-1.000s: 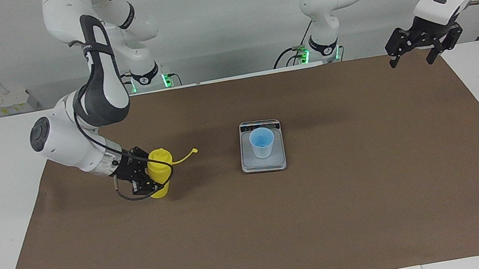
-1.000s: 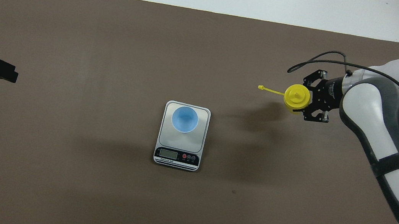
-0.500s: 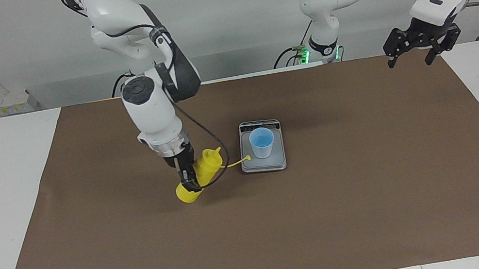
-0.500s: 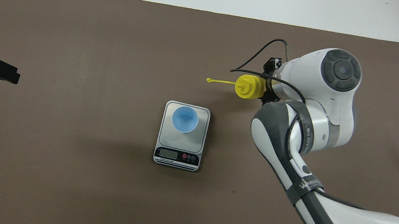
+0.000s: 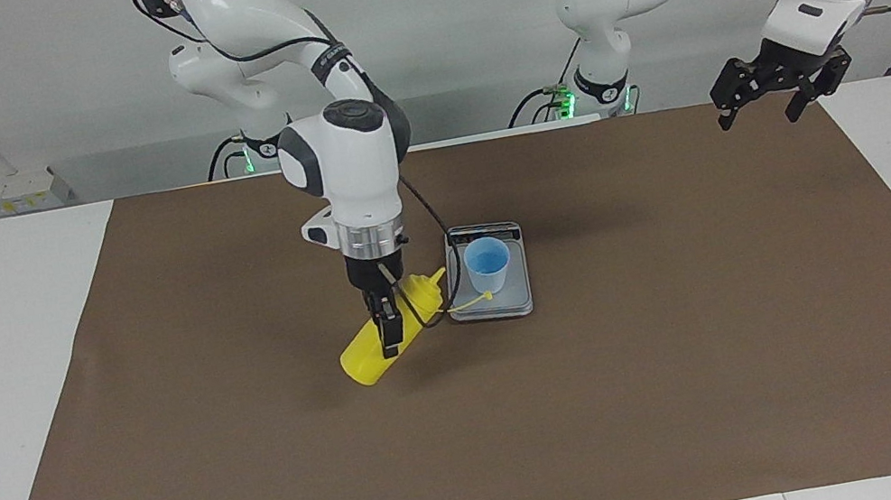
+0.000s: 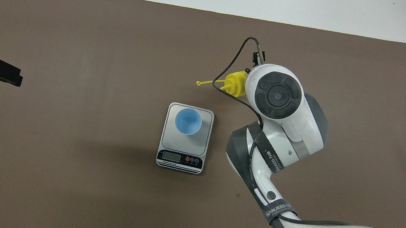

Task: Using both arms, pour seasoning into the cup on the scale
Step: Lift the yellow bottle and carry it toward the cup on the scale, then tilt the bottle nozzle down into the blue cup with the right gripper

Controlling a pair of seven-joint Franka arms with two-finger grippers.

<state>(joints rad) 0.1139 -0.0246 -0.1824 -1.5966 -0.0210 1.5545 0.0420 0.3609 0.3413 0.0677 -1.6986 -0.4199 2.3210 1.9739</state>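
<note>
White arms (image 5: pixel 341 154), dark grey joint caps, black cables; strap lettering seemingly "MANJEED"

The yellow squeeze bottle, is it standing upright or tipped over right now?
Tipped. The yellow squeeze bottle is held slanted by the right gripper, nozzle raised toward the cup on the scale.

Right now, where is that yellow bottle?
The yellow bottle is held tilted in the right gripper, well above the brown mat, its nozzle pointing at the scale beside it.
</note>
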